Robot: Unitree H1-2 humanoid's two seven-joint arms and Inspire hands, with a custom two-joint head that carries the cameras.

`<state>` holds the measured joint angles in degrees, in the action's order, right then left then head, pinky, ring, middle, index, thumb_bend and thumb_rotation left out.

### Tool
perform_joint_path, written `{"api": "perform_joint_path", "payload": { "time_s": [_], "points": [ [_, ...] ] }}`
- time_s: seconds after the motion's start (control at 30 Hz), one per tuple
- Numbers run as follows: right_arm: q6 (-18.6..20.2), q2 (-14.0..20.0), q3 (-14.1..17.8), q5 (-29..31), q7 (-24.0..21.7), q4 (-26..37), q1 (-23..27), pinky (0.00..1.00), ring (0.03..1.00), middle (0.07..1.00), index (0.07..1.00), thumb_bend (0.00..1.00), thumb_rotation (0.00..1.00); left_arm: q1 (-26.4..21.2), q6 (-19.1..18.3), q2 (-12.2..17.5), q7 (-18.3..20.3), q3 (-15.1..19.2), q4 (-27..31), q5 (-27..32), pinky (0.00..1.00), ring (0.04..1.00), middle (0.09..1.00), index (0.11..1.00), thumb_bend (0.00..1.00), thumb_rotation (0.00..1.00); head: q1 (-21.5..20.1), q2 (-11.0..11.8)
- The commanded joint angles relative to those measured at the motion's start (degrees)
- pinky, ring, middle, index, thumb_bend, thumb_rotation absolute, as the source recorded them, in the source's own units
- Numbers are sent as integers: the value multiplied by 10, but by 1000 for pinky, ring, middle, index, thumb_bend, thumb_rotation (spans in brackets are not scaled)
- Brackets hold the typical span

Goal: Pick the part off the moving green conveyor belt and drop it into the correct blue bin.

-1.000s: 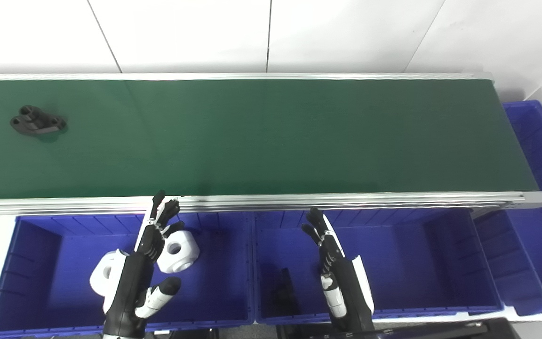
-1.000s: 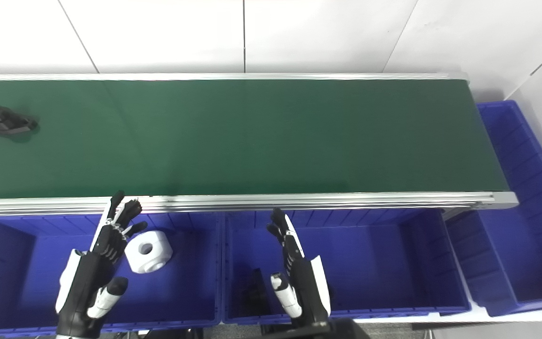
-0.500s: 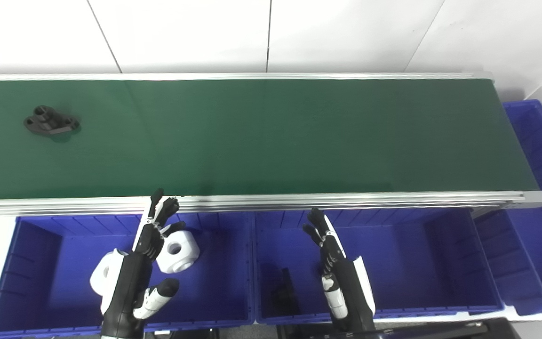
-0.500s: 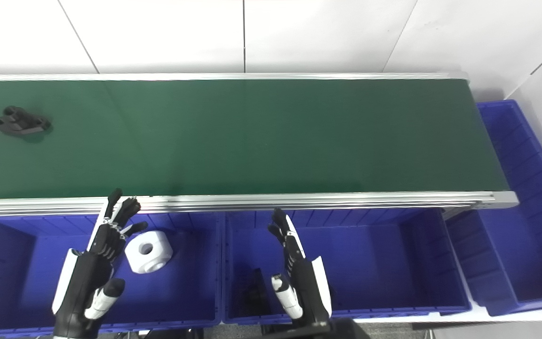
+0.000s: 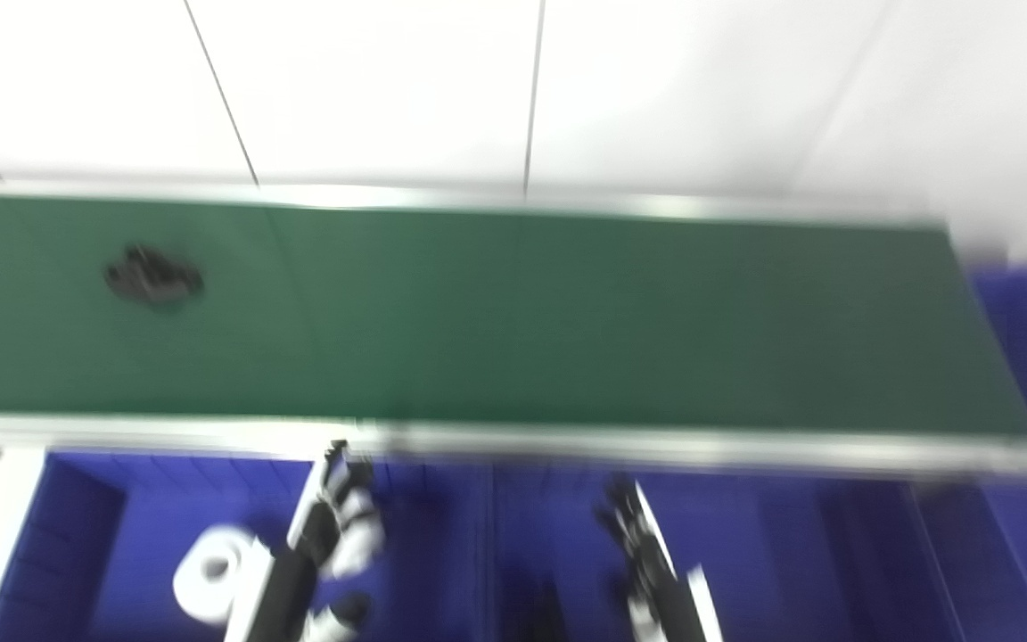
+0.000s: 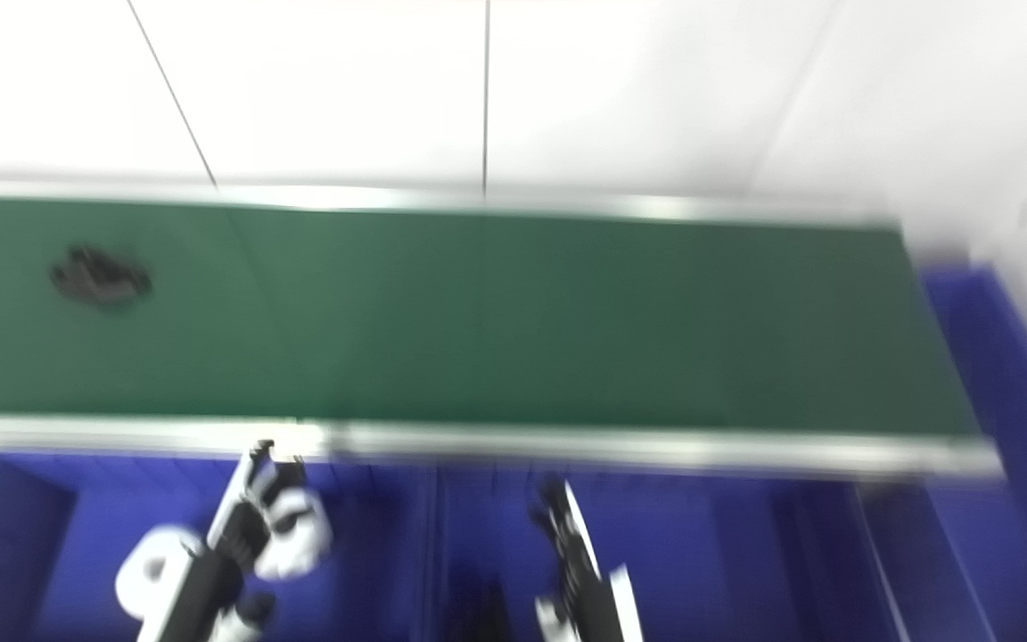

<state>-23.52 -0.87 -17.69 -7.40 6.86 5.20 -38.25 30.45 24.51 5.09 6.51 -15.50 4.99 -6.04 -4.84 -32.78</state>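
Factory sorting line: conveyor belt (image 5: pixel 567 321), bins (image 5: pixel 745 544)

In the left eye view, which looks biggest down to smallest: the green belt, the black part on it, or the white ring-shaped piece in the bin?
1. Green belt, by far the largest.
2. White ring-shaped piece.
3. Black part.
The last two look close; the picture is blurred and the white piece lies nearer the camera, so their order is unsure.

Both head cameras look down and forward at your conveyor belt (image 5: pixel 567 321) from just above its near rail, side by side. Both frames are motion-blurred. They share the belt, the white wall (image 6: pixel 656 89) behind, and the blue bins (image 5: pixel 148 526) along the bottom edge.
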Motion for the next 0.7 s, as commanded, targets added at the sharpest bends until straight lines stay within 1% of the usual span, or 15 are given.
{"api": "perform_joint_path", "payload": {
  "time_s": [0.0,0.03,0.07,0.13,0.23,0.27,0.3,0.33,0.4,0.43,0.47,0.53,0.57,0.63,0.67],
  "points": [
    [-33,3,2,9,-8,1,0,999,932,966,980,906,1000,-5,24,-4,-5,-8,0,16,841,933,941,996,831,804,6,13],
    [-33,5,4,10,-9,-2,2,1000,932,966,981,904,1000,-6,24,-5,-4,-10,-2,17,855,940,945,998,839,803,11,22],
    [-33,7,5,12,-10,-4,2,1000,931,964,984,906,1000,-5,24,-4,-3,-11,-2,16,863,942,944,995,863,810,12,23],
    [-33,11,7,19,-14,-9,5,1000,933,969,990,902,1000,-6,24,-6,-7,-15,-4,10,845,932,932,984,872,818,16,29],
    [-34,14,11,25,-16,-19,10,1000,936,968,987,908,1000,-14,24,2,-27,-23,-12,-14,791,910,924,973,833,811,24,35],
    [-34,14,12,25,-16,-22,12,1000,939,967,986,917,1000,-16,24,5,-35,-26,-14,-22,754,903,924,966,804,824,24,35],
    [-34,14,13,26,-16,-24,13,1000,939,966,986,920,1000,-17,24,7,-32,-27,-17,-15,741,901,924,964,795,828,26,35],
    [-34,13,14,26,-17,-25,14,1000,938,968,990,915,1000,-18,24,8,-29,-29,-20,-9,771,916,933,970,804,823,26,35],
    [-34,13,14,31,-20,-26,14,1000,944,972,997,913,1000,-18,24,9,-32,-32,-19,-7,778,916,929,966,802,808,28,34],
    [-34,14,15,33,-22,-24,13,1000,946,972,999,913,1000,-17,24,6,-39,-33,-17,-15,774,913,926,963,800,804,37,25],
    [-34,14,16,35,-23,-22,12,1000,948,973,1000,916,1000,-16,24,4,-44,-33,-16,-20,753,902,918,953,819,802,37,25],
    [-34,15,17,43,-28,-17,9,1000,954,977,1000,922,1000,-15,24,4,-36,-36,-12,-9,772,913,924,963,821,794,52,14],
    [-33,17,18,45,-30,-12,7,1000,955,978,1000,924,1000,-15,21,4,-29,-38,-9,-6,781,917,927,968,819,792,67,5],
    [-34,20,19,48,-35,-6,4,1000,971,986,1000,917,1000,-14,22,2,-24,-39,-5,-1,796,924,934,975,831,790,76,-1],
    [-33,20,21,50,-37,-2,2,1000,974,988,1000,913,1000,-11,16,2,-21,-40,2,0,794,923,933,973,828,785,79,-9]
  ]
}}
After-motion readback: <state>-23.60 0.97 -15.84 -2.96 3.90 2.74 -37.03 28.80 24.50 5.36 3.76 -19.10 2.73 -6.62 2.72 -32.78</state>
